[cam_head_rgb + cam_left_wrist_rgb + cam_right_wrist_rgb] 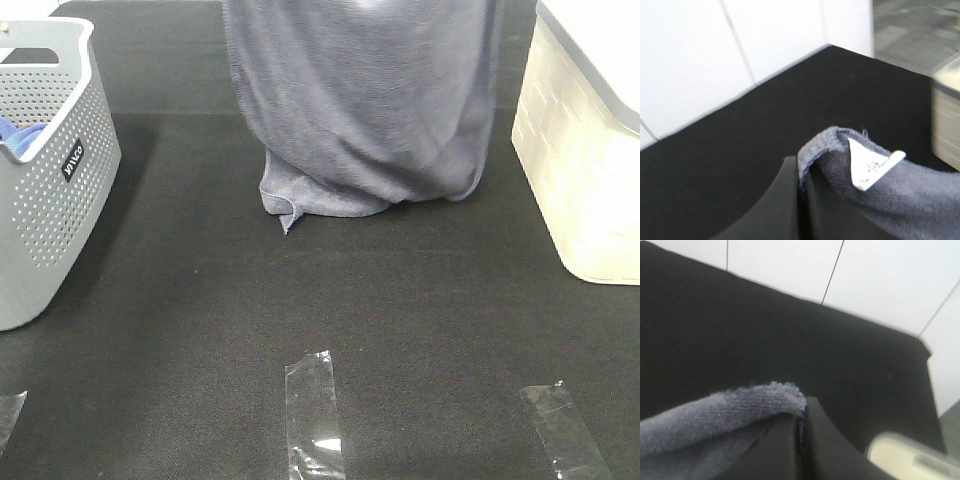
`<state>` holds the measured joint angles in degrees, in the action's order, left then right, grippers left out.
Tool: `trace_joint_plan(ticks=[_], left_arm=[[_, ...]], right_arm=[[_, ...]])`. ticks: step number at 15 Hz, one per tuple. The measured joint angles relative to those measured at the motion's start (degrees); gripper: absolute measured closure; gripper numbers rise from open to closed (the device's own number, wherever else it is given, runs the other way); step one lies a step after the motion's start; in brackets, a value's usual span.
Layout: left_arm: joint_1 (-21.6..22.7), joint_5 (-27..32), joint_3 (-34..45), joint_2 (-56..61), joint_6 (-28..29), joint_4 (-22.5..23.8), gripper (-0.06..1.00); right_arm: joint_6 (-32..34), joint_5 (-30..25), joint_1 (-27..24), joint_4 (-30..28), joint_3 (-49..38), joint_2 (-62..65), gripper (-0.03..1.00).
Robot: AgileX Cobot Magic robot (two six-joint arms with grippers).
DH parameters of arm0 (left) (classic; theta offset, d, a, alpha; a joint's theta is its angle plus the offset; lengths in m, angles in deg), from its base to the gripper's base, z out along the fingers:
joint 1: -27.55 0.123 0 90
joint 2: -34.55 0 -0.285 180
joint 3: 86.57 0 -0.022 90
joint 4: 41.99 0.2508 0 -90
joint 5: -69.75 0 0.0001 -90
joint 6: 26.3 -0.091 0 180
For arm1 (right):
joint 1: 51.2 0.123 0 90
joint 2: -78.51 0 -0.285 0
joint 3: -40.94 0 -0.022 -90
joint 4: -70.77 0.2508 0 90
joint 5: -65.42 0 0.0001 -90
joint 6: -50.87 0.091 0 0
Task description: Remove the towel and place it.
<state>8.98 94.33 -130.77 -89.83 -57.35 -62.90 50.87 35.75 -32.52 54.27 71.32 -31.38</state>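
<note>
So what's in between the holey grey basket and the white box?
In the high view, the towel hangs there, its lower end bunched on the black mat. Otherwise just bare mat between basket and white box.

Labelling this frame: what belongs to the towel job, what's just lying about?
Job: towel, left end effector and right end effector, both shut on its edge.
Lying about: grey perforated basket, blue cloth inside it, white storage box, tape strips.

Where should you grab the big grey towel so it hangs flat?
By its top edge, near each end, coming from either side. The towel is wide and floppy. The left fingers and right fingers each pinch that edge, so it hangs spread, with its bottom bunched on the table.
</note>
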Motion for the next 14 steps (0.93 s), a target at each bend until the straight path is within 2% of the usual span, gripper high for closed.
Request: trace_joint_plan(ticks=[2, 3, 5, 8, 9, 10, 11, 14], left_arm=[[0.0, -19.4, 0.1, -6.1, 0.0, 4.2, 0.94], [0.0, -29.9, 0.2, -7.8, 0.0, 5.2, 0.94], [0.1, -45.7, 0.2, -7.0, 0.0, 5.7, 0.94], [0.2, -53.5, -0.5, -0.7, 0.0, 5.7, 0.94], [0.2, -53.5, -0.5, -0.7, 0.0, 5.7, 0.94], [0.2, -50.2, -0.5, -0.4, 0.0, 5.7, 0.94], [0.2, -34.5, -0.5, -1.2, -0.1, 5.7, 0.94], [0.2, -8.2, 0.0, -2.6, -0.2, 5.7, 0.94]], right_arm=[[1.3, 14.3, -0.1, -8.0, 1.0, -5.2, 0.97], [2.8, 19.4, -0.1, -10.9, 2.9, -6.6, 0.97], [4.1, 24.9, -0.1, -12.7, 8.5, -6.4, 0.97], [4.1, 24.8, -0.1, -13.5, 13.2, -3.7, 0.97], [4.1, 24.8, -0.1, -13.5, 13.2, -3.7, 0.97], [4.1, 19.6, -0.1, -13.6, 13.3, -3.8, 0.97], [4.2, 11.9, -0.1, -13.5, 12.9, -4.2, 0.97], [4.2, -2.9, -0.1, -8.1, 10.4, -4.5, 0.97]])
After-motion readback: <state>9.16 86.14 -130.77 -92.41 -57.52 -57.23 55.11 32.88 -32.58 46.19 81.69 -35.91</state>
